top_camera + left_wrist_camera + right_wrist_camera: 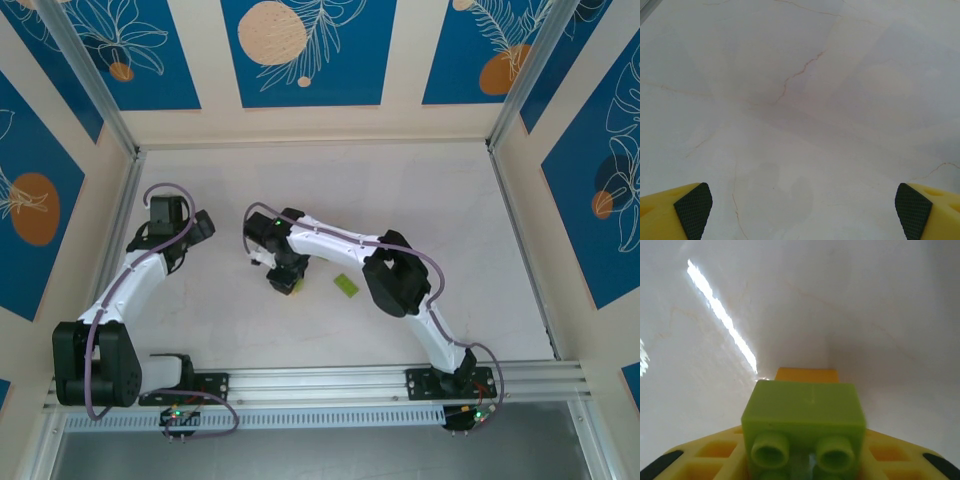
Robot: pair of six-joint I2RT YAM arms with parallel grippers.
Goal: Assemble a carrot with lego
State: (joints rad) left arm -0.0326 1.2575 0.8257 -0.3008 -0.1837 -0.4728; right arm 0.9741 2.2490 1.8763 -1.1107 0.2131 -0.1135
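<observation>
On the pale marbled table (pixel 420 200), the carrot (pixel 805 405), a lime-green brick (pixel 805 412) against an orange brick (pixel 807 374), sat inside the right gripper (pixel 285 281), hold unclear, while the left gripper (pixel 802 205) gaped wide; a slackening hold might topple it.

Bright, even, diffuse light falls on the desk (pixel 400 190) from above. The arms (pixel 330 235) cast only soft, pale shadows just beneath themselves. From the left wrist the desk is evenly lit, with two faint grey shadow patches, and the left fingers (pixel 692 210) look crisp. From the right wrist a white glare streak (pixel 722 315) slants across the desk. The green brick (pixel 805 412), close to the lens, is slightly soft.
</observation>
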